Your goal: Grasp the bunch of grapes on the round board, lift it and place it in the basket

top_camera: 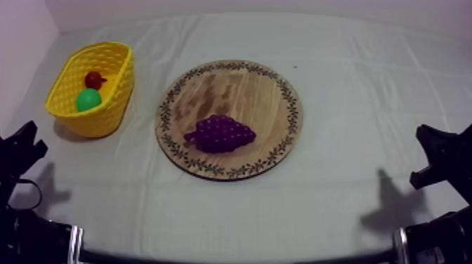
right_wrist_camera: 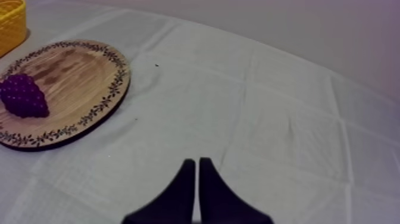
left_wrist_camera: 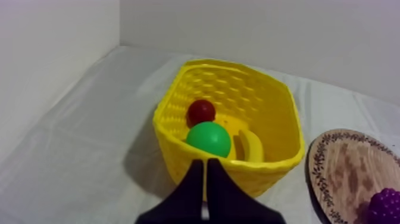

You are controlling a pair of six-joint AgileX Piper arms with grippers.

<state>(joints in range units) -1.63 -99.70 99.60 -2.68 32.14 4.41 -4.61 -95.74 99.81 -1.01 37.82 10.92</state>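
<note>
A purple bunch of grapes [top_camera: 220, 133] [right_wrist_camera: 24, 95] [left_wrist_camera: 386, 205] lies on the front part of the round wooden board [top_camera: 232, 91] [right_wrist_camera: 77, 77] [left_wrist_camera: 345, 173] in the middle of the table. The yellow basket [top_camera: 116, 91] [left_wrist_camera: 274, 119] stands at the far left and holds a small red fruit [top_camera: 93, 78] [left_wrist_camera: 201, 111], a green fruit [top_camera: 88, 100] [left_wrist_camera: 208, 138] and a banana [left_wrist_camera: 253, 146]. My left gripper [top_camera: 29, 140] [left_wrist_camera: 206, 170] is raised at the left, shut on nothing, just in front of the basket. My right gripper [top_camera: 432, 151] [right_wrist_camera: 196, 170] is raised at the right, shut on nothing, over bare cloth.
Grey-white cloth [top_camera: 351, 77] covers the table, with open room between the board and the right arm. A pale wall [left_wrist_camera: 53, 53] runs along the left and the back.
</note>
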